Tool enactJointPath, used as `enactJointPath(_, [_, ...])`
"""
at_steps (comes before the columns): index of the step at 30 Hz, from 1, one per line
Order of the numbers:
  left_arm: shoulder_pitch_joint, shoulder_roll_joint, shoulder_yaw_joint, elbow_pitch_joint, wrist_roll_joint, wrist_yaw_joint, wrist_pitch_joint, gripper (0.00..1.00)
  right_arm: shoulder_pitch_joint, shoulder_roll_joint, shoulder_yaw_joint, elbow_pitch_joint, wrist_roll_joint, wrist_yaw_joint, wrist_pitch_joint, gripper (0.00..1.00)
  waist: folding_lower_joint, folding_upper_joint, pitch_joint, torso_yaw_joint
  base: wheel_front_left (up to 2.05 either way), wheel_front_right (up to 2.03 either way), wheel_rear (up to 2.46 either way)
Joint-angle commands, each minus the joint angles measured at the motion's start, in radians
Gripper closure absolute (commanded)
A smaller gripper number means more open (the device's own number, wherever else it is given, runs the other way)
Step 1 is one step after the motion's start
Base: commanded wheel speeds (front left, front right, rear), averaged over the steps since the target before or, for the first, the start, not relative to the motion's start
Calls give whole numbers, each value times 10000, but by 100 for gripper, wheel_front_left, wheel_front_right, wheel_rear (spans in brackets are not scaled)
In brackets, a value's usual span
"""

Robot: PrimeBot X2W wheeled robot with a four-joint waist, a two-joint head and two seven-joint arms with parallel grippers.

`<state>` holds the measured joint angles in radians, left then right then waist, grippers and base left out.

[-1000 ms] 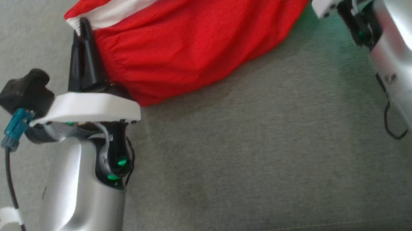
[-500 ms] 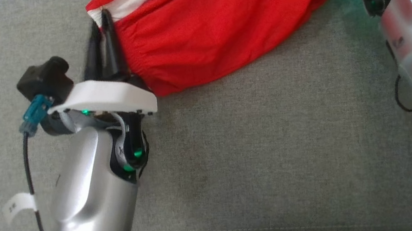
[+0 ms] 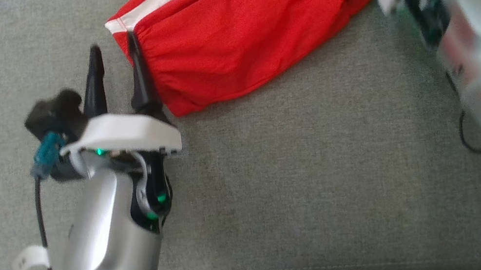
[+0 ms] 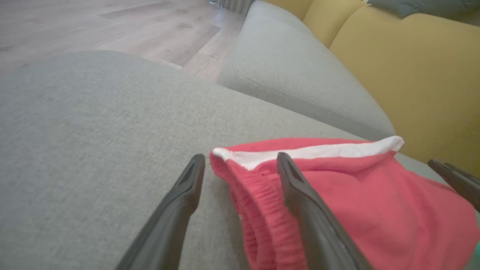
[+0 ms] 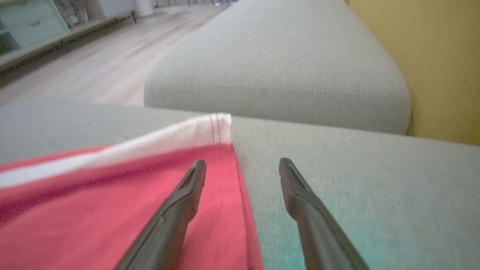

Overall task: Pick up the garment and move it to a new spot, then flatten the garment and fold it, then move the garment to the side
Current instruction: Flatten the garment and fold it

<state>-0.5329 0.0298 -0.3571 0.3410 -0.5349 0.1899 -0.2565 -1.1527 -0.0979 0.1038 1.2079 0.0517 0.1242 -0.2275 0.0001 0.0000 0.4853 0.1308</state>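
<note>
The red garment (image 3: 251,29) lay on the grey sofa cushion (image 3: 303,183) at upper centre, left jaws and right jaws spread wide at its two ends and gripping nothing, so placing seemed done and flattening next would need fresh grips on its edges.

Grey sofa with mustard backs on a pale wood floor.
A grey woven seat cushion (image 3: 308,182) lies beside a neighbouring grey cushion (image 4: 292,75), with mustard-yellow back cushions (image 4: 412,75) rising behind them. The wood-plank floor (image 4: 112,26), softly lit, runs towards a pale green cabinet (image 5: 33,22).
</note>
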Motion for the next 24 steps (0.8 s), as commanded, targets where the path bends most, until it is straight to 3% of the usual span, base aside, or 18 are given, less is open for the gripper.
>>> enactJointPath(1, [162,204,345,-359,162,42,-53,0,268,214,321,-42,34,65,194,0,-1,0,-57,-29,0,0,0])
enactJointPath(9, [604,204,255,-457,328,21,-53,0,816,266,1238,550,390,65,2030,0,-1,0,-217,-27,0,0,0])
enactJointPath(10, [638,204,235,-454,332,14,-53,0,881,282,1299,569,523,65,2182,26,-1,0,-246,-15,0,0,0])
enactJointPath(11, [668,204,222,-449,339,9,-53,0,941,295,1443,583,580,65,2329,88,-1,0,-278,-9,0,0,0])
enactJointPath(12, [697,204,221,-438,349,8,-53,0,999,306,1574,570,664,65,2369,100,-1,0,-321,-8,0,0,0])
enactJointPath(24, [1541,204,627,-186,790,-228,-53,0,2160,12,1393,-319,2810,65,1178,100,-1,0,-1438,-521,0,0,0])
